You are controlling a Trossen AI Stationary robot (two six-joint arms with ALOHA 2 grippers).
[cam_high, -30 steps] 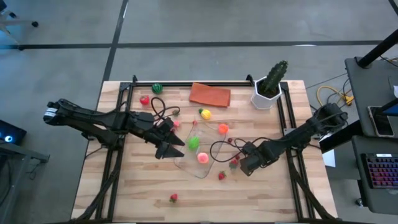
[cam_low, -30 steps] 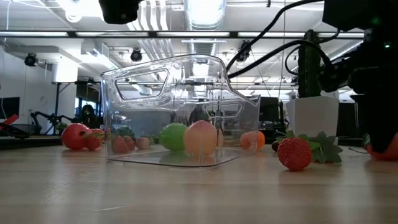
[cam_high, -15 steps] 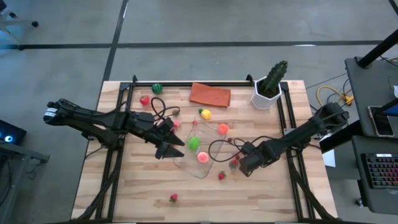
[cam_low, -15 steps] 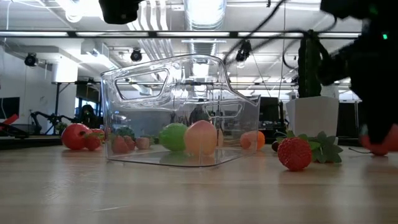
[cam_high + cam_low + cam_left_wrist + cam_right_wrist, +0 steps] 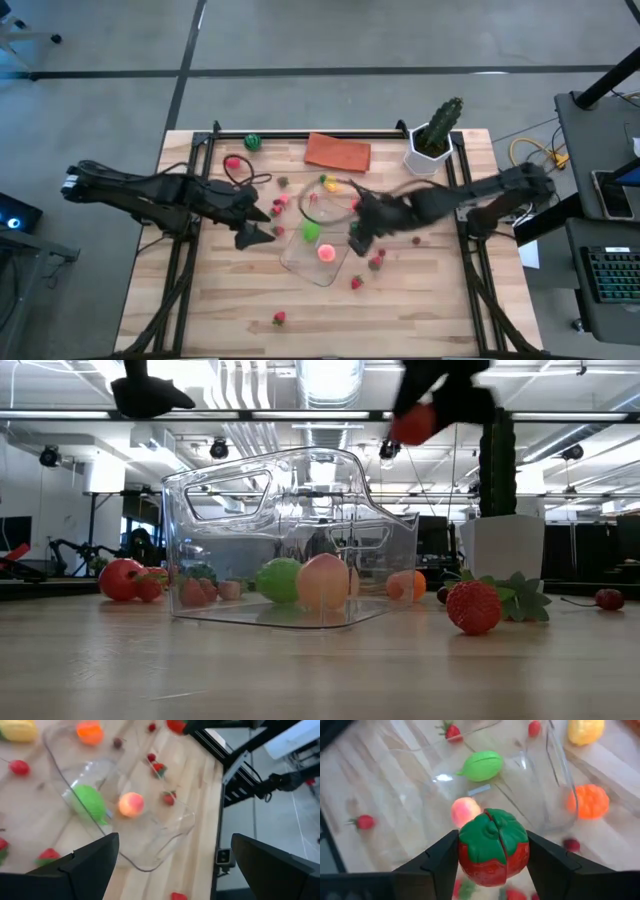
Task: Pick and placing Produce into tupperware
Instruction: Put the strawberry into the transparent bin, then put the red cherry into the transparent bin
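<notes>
Clamped between the fingers of the right gripper (image 5: pixel 492 865) is a red toy tomato (image 5: pixel 493 846) with a green cap, held up in the air; in the high view that gripper (image 5: pixel 358 237) sits just right of frame centre, at the right edge of the tupperware (image 5: pixel 318 268), and in the low view the red piece (image 5: pixel 411 424) hangs near the top of the frame, above and a little right of the clear container (image 5: pixel 290 540). Over at left of centre in the high view, the left gripper (image 5: pixel 255 225) hovers beside the tupperware's left edge, and its two dark fingers (image 5: pixel 90 865) stand wide apart with nothing between them. Inside the clear container lie a green fruit (image 5: pixel 311 230) and a peach-coloured fruit (image 5: pixel 326 253), side by side near the middle of the frame. Above them in the high view, on the wooden table (image 5: pixel 200 320), rest a flat orange cloth (image 5: pixel 338 152) and, at upper right, a cactus in a white pot (image 5: pixel 433 140). Scattered loose pieces of produce surround the container: a yellow one (image 5: pixel 330 184) above it, a dark green one (image 5: pixel 252 142) and a red one (image 5: pixel 233 162) at upper left, a strawberry (image 5: pixel 356 283) just below right, and another strawberry (image 5: pixel 279 318) alone near the bottom of the frame.
</notes>
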